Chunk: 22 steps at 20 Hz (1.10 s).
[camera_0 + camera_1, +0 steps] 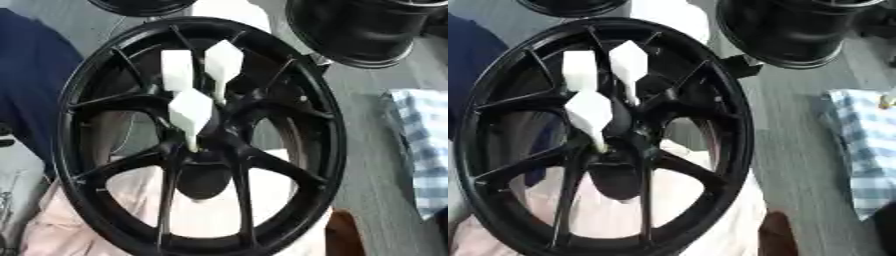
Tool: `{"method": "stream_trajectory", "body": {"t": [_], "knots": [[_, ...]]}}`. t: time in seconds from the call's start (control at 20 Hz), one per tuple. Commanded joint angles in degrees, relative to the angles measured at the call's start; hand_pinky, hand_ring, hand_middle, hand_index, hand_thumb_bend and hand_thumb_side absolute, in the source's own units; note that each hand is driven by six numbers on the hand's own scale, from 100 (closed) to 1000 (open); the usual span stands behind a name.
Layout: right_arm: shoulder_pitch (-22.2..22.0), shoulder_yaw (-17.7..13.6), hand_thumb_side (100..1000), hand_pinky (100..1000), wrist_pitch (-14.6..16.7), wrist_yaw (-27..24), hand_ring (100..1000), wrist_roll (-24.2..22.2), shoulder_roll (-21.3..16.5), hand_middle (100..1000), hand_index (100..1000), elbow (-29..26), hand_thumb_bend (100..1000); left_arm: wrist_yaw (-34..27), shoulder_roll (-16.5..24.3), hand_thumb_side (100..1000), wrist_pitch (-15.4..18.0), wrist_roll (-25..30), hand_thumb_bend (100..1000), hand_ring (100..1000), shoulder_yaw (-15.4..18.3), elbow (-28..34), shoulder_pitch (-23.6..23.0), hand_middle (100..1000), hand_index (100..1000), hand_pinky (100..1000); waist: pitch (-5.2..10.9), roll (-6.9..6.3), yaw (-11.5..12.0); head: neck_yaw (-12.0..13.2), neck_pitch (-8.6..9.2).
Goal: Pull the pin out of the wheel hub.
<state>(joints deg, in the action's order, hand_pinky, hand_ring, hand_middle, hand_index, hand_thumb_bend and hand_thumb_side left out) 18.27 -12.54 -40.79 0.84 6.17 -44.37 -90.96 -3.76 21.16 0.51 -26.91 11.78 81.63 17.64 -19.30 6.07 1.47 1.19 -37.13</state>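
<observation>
A large black wheel hub (pixel 197 137) is seen filling most of both views, its rim (pixel 337 135) reaching close to the left edge and running out past the bottom edge. Three white pins are seen standing in the hub's centre: an upper-left pin (pixel 177 70), an upper-right pin (pixel 223 62) and a lower pin (pixel 190 112), whose thin stem is set down into the dark centre where the spokes (pixel 271 165) meet. The pin heads are grouped closely, the lower one just beneath the other two.

Open grey floor (pixel 367 120) is left to the right of the rim, bounded further right by a blue and white checked cloth (pixel 424 145). A second black wheel (pixel 359 27) is placed at the upper right, near the hub's rim, and part of a third dark wheel (pixel 140 5) is cut by the top edge. Pale pinkish cloth (pixel 210 215) is seen through the lower spoke gaps, and dark blue fabric (pixel 31 85) lies along the left side.

No robot hand is shown in either view, so the state of the fingers cannot be told.
</observation>
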Motion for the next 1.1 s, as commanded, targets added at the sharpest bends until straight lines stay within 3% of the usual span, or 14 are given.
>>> {"method": "stream_trajectory", "body": {"t": [0.05, 0.2, 0.3, 0.35, 0.45, 0.5, 0.55, 0.6, 0.65, 0.7, 0.85, 1.05, 1.1], "knots": [[-2.8, -5.7, 100, 649, 2.4, 3.4, 662, 3.2, 2.9, 407, 549, 3.0, 348, -0.1, 1.1, 867, 0.1, -0.2, 100, 582, 0.3, 0.6, 0.8, 473, 667, 549, 0.79, -0.36, 0.3, -1.5, 1.13], [-7.5, -10.4, 100, 691, 5.3, 6.3, 741, 6.0, 7.6, 536, 671, 4.2, 422, -0.1, 0.8, 868, 0.1, 0.3, 100, 582, -0.2, 0.6, 1.3, 473, 667, 549, 0.74, -0.42, 1.3, -4.3, 1.47], [-10.6, -13.5, 100, 691, 7.2, 8.2, 741, 7.9, 10.7, 536, 671, 3.5, 422, 0.0, 0.5, 868, 0.1, 0.6, 100, 582, -0.6, 0.6, 1.6, 473, 667, 549, 0.81, -0.39, 2.1, -5.5, 1.52], [-12.1, -14.7, 317, 733, 8.1, 9.1, 829, 8.9, 12.1, 713, 794, 3.2, 650, 0.0, 0.3, 869, 0.0, 0.8, 100, 582, -0.8, 0.5, 1.8, 473, 667, 549, 0.87, -0.46, 2.5, -6.1, 1.60], [-15.2, -15.7, 532, 746, 10.0, 11.0, 866, 10.8, 15.1, 798, 842, 3.1, 443, 0.0, 0.0, 869, 0.0, 1.2, 100, 582, -1.1, 0.5, 2.0, 473, 667, 549, 1.12, -0.54, 3.3, -7.0, 1.65], [-16.7, -16.1, 557, 747, 10.7, 11.8, 867, 11.7, 16.4, 803, 845, 2.6, 428, 0.0, -0.1, 869, 0.0, 1.4, 100, 582, -1.3, 0.4, 2.0, 473, 667, 549, 1.25, -0.54, 3.5, -7.3, 1.59], [-18.3, -16.4, 739, 747, 11.3, 12.2, 874, 12.7, 17.3, 820, 857, 1.8, 335, 0.1, -0.2, 869, 0.0, 1.5, 100, 582, -1.4, 0.4, 2.0, 473, 667, 549, 1.39, -0.53, 3.8, -7.6, 1.50], [-19.8, -16.8, 782, 746, 11.9, 12.0, 875, 13.6, 18.0, 824, 861, 0.8, 315, 0.1, -0.3, 869, 0.0, 1.6, 100, 582, -1.5, 0.4, 2.0, 473, 667, 549, 1.57, -0.54, 4.0, -7.9, 1.37], [-21.2, -17.2, 776, 740, 12.6, 11.4, 871, 14.5, 18.5, 816, 855, -0.5, 311, 0.1, -0.4, 869, -0.1, 1.8, 100, 582, -1.7, 0.3, 1.9, 473, 667, 549, 1.74, -0.55, 4.2, -8.1, 1.22], [-21.8, -17.5, 659, 728, 13.3, 10.7, 853, 15.4, 18.7, 784, 830, -1.9, 336, 0.2, -0.4, 869, -0.1, 1.9, 100, 582, -1.7, 0.3, 1.9, 473, 667, 549, 1.86, -0.57, 4.3, -8.3, 1.11], [-22.5, -17.4, 659, 728, 13.8, 7.9, 853, 18.4, 19.2, 784, 830, -5.4, 336, 0.2, -0.5, 869, 0.0, 2.0, 100, 582, -1.8, 0.2, 1.9, 473, 667, 549, 1.94, -0.59, 4.4, -8.5, 1.03], [-22.9, -16.1, 659, 728, 14.3, 5.3, 853, 22.5, 19.2, 784, 830, -6.0, 336, 0.2, -0.5, 869, 0.0, 2.1, 100, 582, -1.8, 0.2, 1.9, 473, 667, 549, 1.93, -0.59, 4.5, -8.6, 1.04], [-22.9, -15.8, 343, 678, 14.5, 4.8, 761, 23.5, 19.2, 598, 698, -5.9, 378, 0.2, -0.5, 868, 0.0, 2.1, 100, 582, -1.9, 0.2, 1.9, 473, 667, 549, 1.95, -0.60, 4.6, -8.7, 1.02]]}}
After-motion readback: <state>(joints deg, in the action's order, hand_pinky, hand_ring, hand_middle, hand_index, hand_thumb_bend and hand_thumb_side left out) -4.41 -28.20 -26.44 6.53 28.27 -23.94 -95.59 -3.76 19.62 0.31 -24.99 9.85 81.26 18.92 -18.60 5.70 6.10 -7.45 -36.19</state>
